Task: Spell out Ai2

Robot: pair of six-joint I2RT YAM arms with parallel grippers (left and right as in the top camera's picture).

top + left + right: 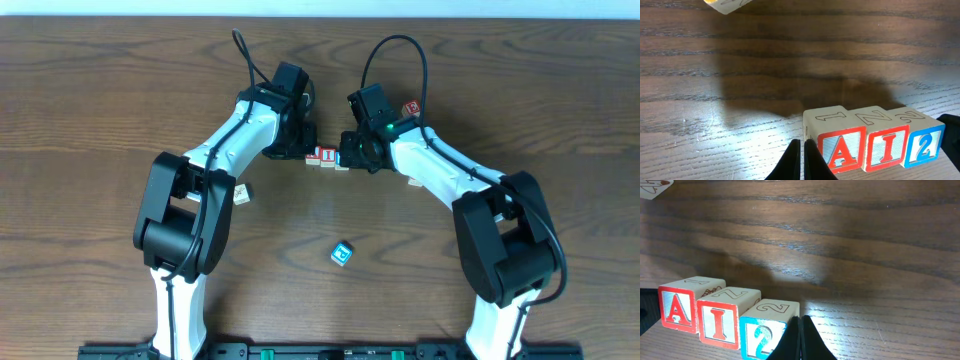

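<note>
Three wooden letter blocks stand side by side in a row on the table. The red A block [841,150], the red I block [886,148] and the blue 2 block [924,145] read "AI2" in the left wrist view. They also show in the right wrist view: A block [677,309], I block [719,320], 2 block [762,335]. From overhead the row [326,157] lies between the two grippers. My left gripper [802,150] is shut and empty, its tips beside the A block. My right gripper [800,325] is shut and empty, its tips against the 2 block's right side.
A blue block [342,254] lies alone nearer the front of the table. A pale block [242,194] sits by the left arm, and a red-marked block [410,108] lies behind the right arm. Another pale block [412,182] is under the right arm.
</note>
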